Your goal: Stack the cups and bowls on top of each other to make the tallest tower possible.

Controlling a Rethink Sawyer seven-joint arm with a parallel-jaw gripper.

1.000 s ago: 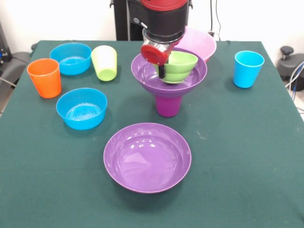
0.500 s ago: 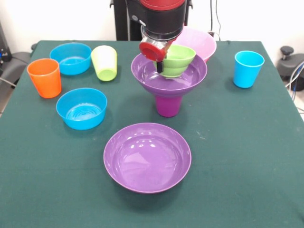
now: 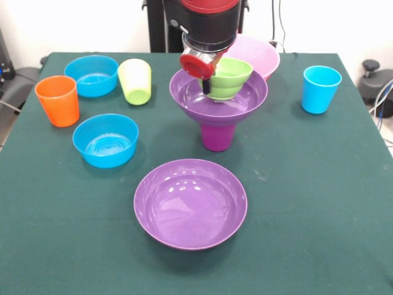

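Four cups (image 3: 58, 100), six bowls (image 3: 105, 140); gripper (image 3: 209, 83) clamps green bowl (image 3: 231, 78).

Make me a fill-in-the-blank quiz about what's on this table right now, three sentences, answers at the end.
1. The wide purple bowl holding the green bowl sits on an upright ____ cup.
2. The claw grips the rim of the ____ bowl.
3. The orange cup stands upright; the cup lying on its side is ____.

Answers: purple; green; lime green
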